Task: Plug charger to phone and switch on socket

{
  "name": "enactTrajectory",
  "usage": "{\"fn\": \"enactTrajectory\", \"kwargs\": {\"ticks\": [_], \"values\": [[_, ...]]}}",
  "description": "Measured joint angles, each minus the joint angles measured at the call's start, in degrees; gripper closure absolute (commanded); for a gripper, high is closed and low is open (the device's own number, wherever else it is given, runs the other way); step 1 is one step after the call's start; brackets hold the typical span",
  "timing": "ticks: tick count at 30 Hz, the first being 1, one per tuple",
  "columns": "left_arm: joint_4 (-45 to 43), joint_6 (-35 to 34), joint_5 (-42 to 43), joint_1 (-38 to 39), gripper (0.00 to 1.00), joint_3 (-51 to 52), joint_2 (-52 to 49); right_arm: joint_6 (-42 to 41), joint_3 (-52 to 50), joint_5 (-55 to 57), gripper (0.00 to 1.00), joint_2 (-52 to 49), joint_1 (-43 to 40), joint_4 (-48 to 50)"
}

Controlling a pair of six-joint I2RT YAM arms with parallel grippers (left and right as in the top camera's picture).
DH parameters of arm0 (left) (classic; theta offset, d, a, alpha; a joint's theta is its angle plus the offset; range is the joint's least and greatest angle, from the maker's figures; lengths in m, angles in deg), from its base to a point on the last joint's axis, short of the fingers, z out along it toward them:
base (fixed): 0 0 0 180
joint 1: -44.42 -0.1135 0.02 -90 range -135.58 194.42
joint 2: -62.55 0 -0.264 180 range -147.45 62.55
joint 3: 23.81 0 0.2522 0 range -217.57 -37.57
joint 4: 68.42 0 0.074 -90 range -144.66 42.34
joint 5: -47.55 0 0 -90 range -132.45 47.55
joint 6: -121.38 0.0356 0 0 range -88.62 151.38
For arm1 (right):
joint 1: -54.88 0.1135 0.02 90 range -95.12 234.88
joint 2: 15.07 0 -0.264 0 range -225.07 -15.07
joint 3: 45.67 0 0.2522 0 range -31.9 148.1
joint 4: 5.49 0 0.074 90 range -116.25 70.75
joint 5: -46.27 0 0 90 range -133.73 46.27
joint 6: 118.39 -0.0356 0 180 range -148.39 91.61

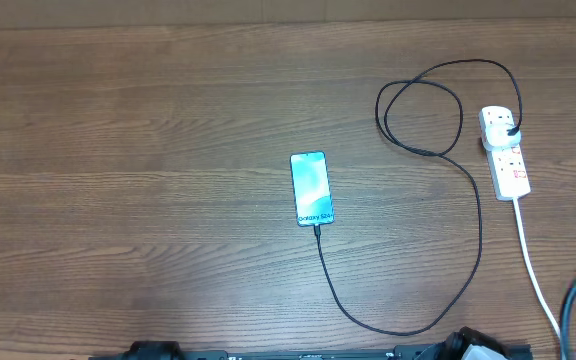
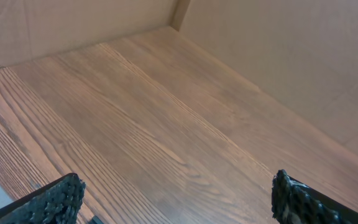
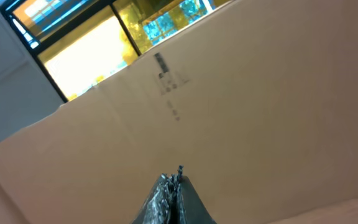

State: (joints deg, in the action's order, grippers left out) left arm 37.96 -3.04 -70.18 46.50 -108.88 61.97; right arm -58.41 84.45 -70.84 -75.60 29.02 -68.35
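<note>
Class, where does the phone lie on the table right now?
In the overhead view the phone lies flat near the middle of the table, left of the socket, with the charger cable meeting its near end.

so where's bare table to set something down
The whole table left of the phone is bare, as is the far band beyond it. Crowded on the right: the charger cable loops from the phone to the power strip, whose white cord runs toward the near edge.

Wooden table (image 1: 118, 120) bearing phone (image 1: 310, 188), looped black charger (image 1: 480, 235), white socket (image 1: 509, 166)
</note>
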Motion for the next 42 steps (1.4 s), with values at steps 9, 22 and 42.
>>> {"fn": "enactTrajectory", "kwargs": {"ticks": [9,22,42], "values": [[-0.28,-0.2,0.04,0.0,0.0,0.02,0.0,0.0,-0.87,-0.37,0.96,7.19,4.66,-6.36],[-28.59,-2.05,7.08,0.0,0.01,10.88,0.02,0.02,-4.44,-0.74,0.96,18.86,12.09,-5.4],[-87.78,11.85,22.62,0.02,0.01,63.73,-0.07,0.04,-5.09,-2.54,0.96,25.2,17.73,-2.6]]}}
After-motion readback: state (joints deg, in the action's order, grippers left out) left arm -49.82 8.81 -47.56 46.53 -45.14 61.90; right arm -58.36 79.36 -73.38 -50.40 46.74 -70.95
